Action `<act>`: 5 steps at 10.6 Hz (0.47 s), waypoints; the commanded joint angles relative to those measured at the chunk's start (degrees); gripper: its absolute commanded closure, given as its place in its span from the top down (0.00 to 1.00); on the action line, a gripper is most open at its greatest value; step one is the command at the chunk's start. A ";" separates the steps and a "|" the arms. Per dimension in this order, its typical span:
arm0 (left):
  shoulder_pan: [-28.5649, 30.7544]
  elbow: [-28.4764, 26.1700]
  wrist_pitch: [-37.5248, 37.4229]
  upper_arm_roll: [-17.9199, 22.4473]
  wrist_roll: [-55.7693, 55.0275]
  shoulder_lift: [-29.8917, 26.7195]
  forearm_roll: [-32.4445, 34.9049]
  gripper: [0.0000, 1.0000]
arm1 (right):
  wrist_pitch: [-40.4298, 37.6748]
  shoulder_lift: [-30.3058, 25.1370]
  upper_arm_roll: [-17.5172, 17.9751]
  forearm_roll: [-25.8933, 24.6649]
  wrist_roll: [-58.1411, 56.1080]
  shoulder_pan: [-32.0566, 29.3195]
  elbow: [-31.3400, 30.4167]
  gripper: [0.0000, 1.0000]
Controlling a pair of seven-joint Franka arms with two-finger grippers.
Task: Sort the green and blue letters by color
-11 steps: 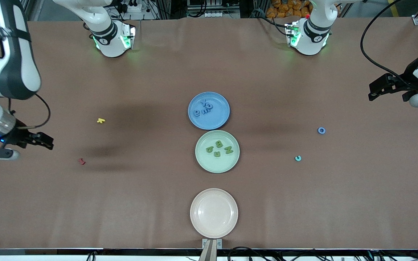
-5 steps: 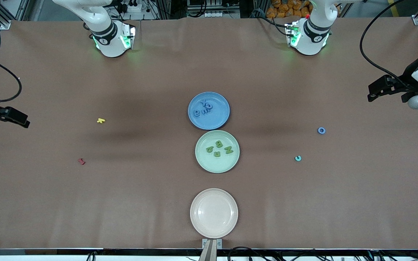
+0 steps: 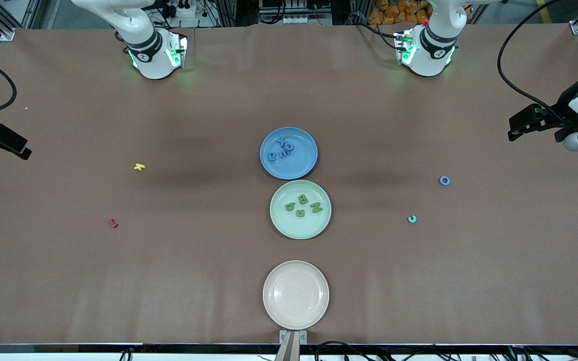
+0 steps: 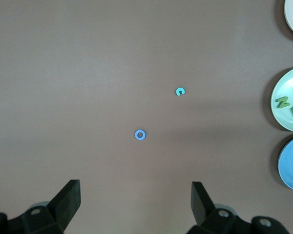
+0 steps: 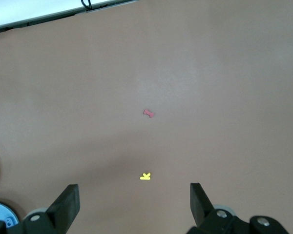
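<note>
Brown-papered bench (image 3: 168, 281): right gripper (image 3: 10, 145) empty, fingers spread, up over the right arm's end near a small yellow foam letter (image 3: 140, 167) and a dark red foam letter (image 3: 113, 223). Mid-bench, blue foam letters (image 3: 281, 149) lie in a round blue plate (image 3: 306, 165), olive green foam letters (image 3: 303, 205) in a pale green plate (image 3: 281, 225) just nearer the camera, then a cream plate (image 3: 296, 295). Blue ring-shaped letter (image 3: 444, 180) and teal c-shaped letter (image 3: 412, 218) lie loose toward the left arm's end, where the left gripper (image 3: 522, 123) hangs spread, empty.
</note>
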 commanded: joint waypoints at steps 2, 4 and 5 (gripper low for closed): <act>-0.09 1.04 -0.08 -0.06 1.08 0.46 0.88 1.00 | -2.08 -0.49 -0.35 0.37 0.23 -0.35 0.60 1.00; -0.18 1.04 -0.08 -0.06 1.08 0.46 0.88 1.00 | -2.26 -1.01 -0.44 0.37 0.23 -0.35 0.61 1.00; -0.35 1.04 -0.08 -0.06 0.99 0.46 0.88 1.00 | -2.52 -1.02 -0.53 0.37 0.23 -0.35 0.60 1.00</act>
